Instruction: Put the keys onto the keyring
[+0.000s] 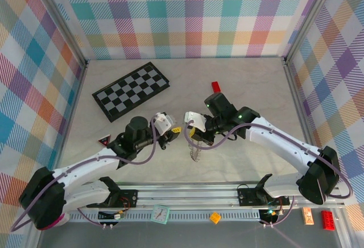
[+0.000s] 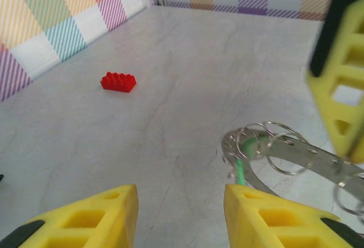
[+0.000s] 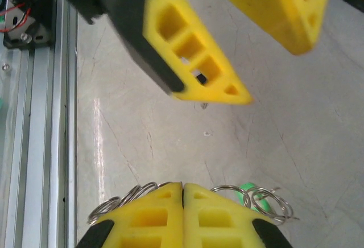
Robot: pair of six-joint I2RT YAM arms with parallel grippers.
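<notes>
Left jaws part open, empty | right jaws clamped on keyring (image 2: 307, 158) | green key (image 2: 248, 145) among its rings

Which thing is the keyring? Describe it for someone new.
From the checkerboard, move right and toward the arms' bases to the right gripper. The keyring is pinched in it: a silvery band strung with small wire loops, unlike the solid red block beyond.

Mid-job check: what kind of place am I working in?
Probably a lab test cell for robot arms: plaid backdrop walls, an aluminium mounting rail, and a checkerboard on the table.
</notes>
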